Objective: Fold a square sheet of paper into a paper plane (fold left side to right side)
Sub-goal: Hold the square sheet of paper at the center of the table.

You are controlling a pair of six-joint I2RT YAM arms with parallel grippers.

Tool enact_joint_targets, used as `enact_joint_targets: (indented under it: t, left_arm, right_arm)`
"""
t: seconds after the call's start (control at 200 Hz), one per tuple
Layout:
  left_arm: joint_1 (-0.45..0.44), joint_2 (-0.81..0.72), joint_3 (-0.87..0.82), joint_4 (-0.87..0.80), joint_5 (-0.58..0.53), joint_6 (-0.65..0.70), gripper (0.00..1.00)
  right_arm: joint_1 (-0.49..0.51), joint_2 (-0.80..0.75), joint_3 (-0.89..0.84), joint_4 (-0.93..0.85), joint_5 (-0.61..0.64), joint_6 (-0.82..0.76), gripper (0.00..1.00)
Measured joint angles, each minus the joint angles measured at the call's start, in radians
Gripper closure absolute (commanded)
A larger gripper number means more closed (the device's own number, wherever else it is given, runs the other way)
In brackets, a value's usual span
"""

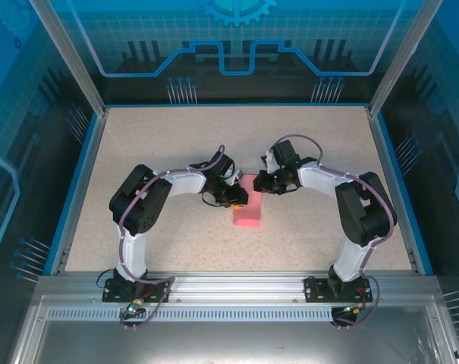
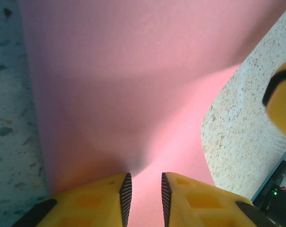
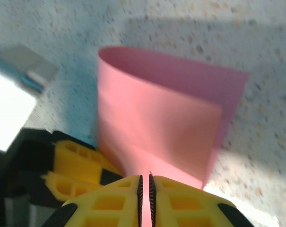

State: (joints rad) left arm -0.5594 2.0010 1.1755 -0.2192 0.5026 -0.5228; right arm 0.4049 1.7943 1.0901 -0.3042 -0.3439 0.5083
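The square sheet of paper (image 1: pixel 249 213) lies pink at the middle of the table, bent over on itself into a loose curl with one layer raised. My right gripper (image 1: pixel 265 182) is at its far end. In the right wrist view the right gripper (image 3: pixel 144 177) is nearly shut above the sheet (image 3: pixel 157 118), nothing pinched between the pads. My left gripper (image 1: pixel 237 199) is at the sheet's left side. In the left wrist view the left gripper (image 2: pixel 143 176) stands slightly open over the sheet (image 2: pixel 133 85), fingertips on the paper, which dimples there.
The speckled beige table (image 1: pixel 176 144) has a blue rim (image 1: pixel 77 189) on three sides and an aluminium rail (image 1: pixel 237 282) along the front. Both arms bend inward, their wrists close together over the sheet. Bare tabletop lies left, right and behind.
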Motion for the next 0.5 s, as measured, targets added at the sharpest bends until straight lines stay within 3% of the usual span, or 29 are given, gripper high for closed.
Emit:
enact_joint_targets:
  t: [0.5]
  left_arm:
    - [-0.002,-0.008,-0.013,0.013,0.0,0.003,0.72]
  right_arm:
    - [0.015,0.206,0.118,0.006,-0.045,0.034,0.86]
